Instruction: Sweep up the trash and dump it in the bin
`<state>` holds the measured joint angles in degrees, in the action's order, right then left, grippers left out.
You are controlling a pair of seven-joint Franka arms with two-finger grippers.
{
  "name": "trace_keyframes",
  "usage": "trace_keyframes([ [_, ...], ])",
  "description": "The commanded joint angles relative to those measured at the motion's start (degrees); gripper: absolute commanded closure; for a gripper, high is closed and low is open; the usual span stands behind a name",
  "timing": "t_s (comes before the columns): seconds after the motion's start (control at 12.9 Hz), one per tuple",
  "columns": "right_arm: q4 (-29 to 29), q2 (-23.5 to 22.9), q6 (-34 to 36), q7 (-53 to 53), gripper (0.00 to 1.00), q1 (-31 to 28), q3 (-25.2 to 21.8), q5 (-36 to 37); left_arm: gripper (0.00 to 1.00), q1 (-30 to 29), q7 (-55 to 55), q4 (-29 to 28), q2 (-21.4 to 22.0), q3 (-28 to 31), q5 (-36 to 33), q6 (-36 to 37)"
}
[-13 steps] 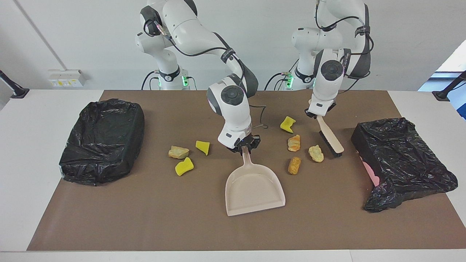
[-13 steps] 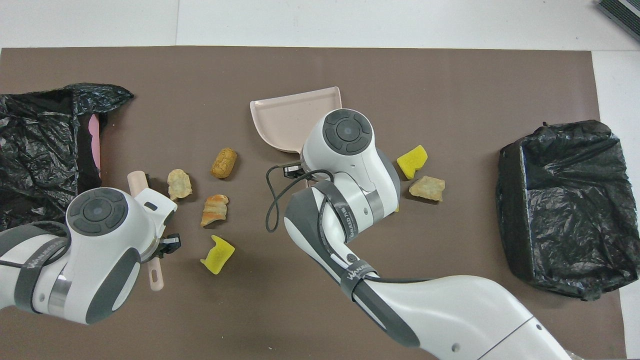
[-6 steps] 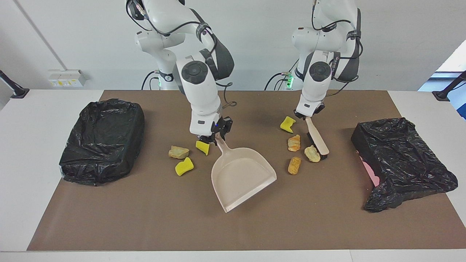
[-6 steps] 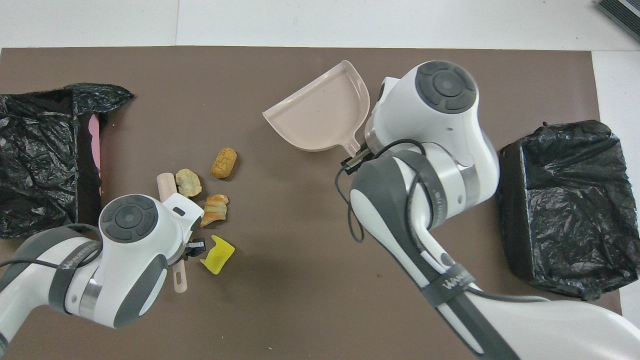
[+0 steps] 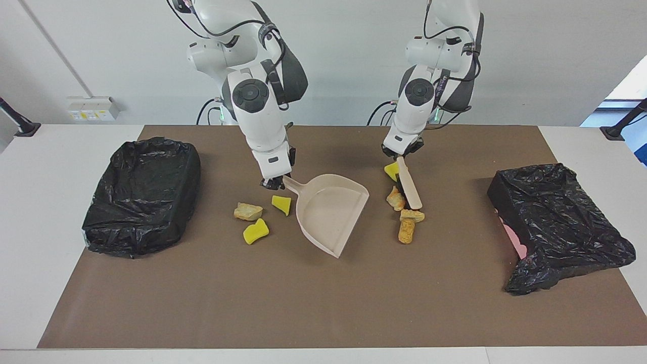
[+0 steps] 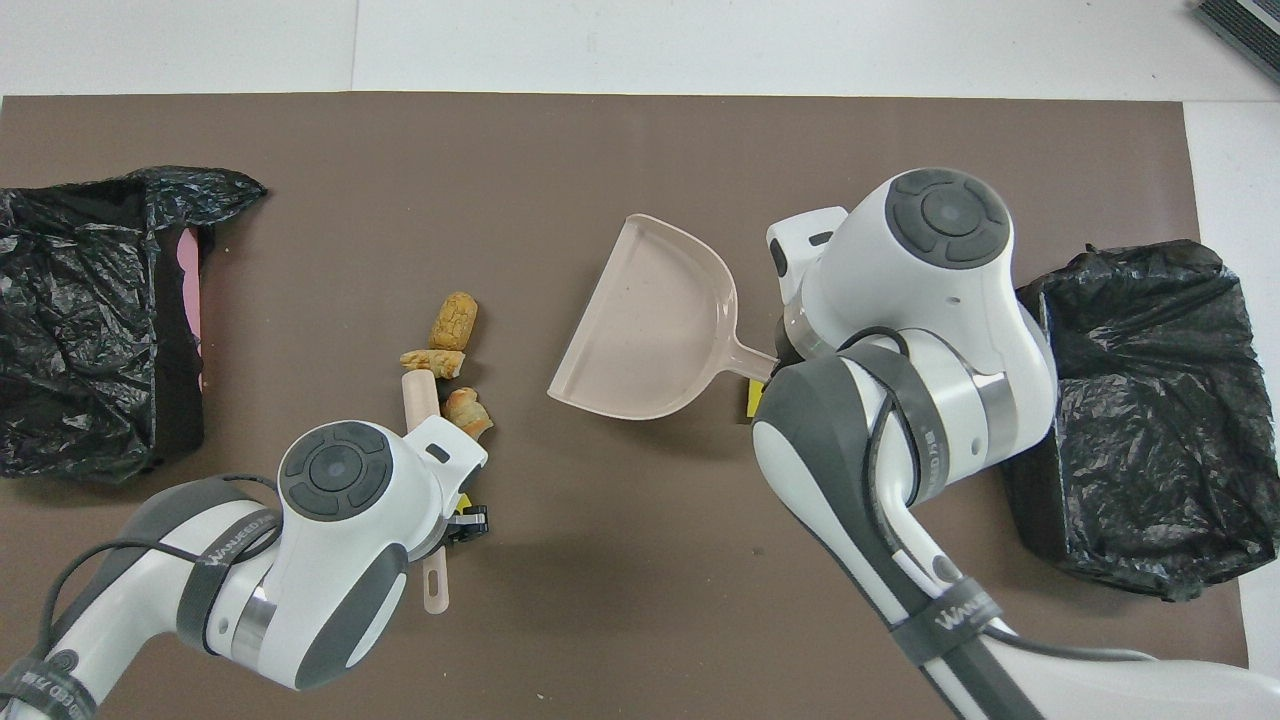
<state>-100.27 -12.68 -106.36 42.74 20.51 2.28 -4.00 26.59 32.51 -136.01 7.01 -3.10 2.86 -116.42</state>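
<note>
my right claw [image 5: 275,183] is clamped on the handle of the dustpan [image 5: 331,211], which is held above the brown mat [image 5: 323,303] near the middle of the desk [image 5: 60,151], its open mouth turned toward the left arm's end. the dustpan is the reference for all positions below.

my left claw [image 5: 403,154] is closed on the handle of the brush [image 5: 408,184]. the brush slants down to the mat beside the dustpan's mouth, apart from it.

trash, left arm's side of the dustpan: one yellow sponge piece [image 5: 390,170] just under the left claw, a tan lump [image 5: 396,198] touching the brush head, a second tan lump [image 5: 412,216] at the brush tip, and an orange-brown lump [image 5: 406,232] touching that one, farther from me.

trash, right arm's side of the dustpan: a yellow wedge [image 5: 281,203] just beside the dustpan's wall, a tan lump with a pale top [image 5: 247,211], and a yellow chunk [image 5: 256,231] farther from me than both.

the dustpan holds no trash.

one black-lined bin [image 5: 144,194] stands at the right arm's end of the mat, well apart from the dustpan. a second black-lined bin [image 5: 556,222] stands at the left arm's end, pink showing at its edge.
</note>
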Motion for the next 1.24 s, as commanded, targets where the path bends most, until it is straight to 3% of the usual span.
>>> trace_keyframes([
  [0.0,-4.84,2.40,-0.95,-0.11,1.00,3.30,0.27,3.99,1.00,-0.13,-1.48,2.93,0.20,1.08,1.28,5.29],
  [0.31,-7.65,2.40,-2.35,-0.55,1.00,7.08,0.27,6.55,1.00,-1.28,0.79,6.03,3.62,1.08,0.92,17.00],
  [0.77,-12.93,1.08,-12.02,-4.15,1.00,10.34,0.35,6.55,1.00,5.92,30.99,-0.82,6.18,0.55,4.95,15.27],
  [1.01,-12.93,0.99,-12.21,-4.95,1.00,10.34,0.35,6.55,1.00,7.77,38.14,-3.11,6.70,0.55,9.97,14.56],
  [1.16,-12.93,0.99,-12.21,-4.95,1.00,10.34,0.35,6.55,1.00,9.26,42.79,-4.69,6.36,0.55,13.04,9.93],
])
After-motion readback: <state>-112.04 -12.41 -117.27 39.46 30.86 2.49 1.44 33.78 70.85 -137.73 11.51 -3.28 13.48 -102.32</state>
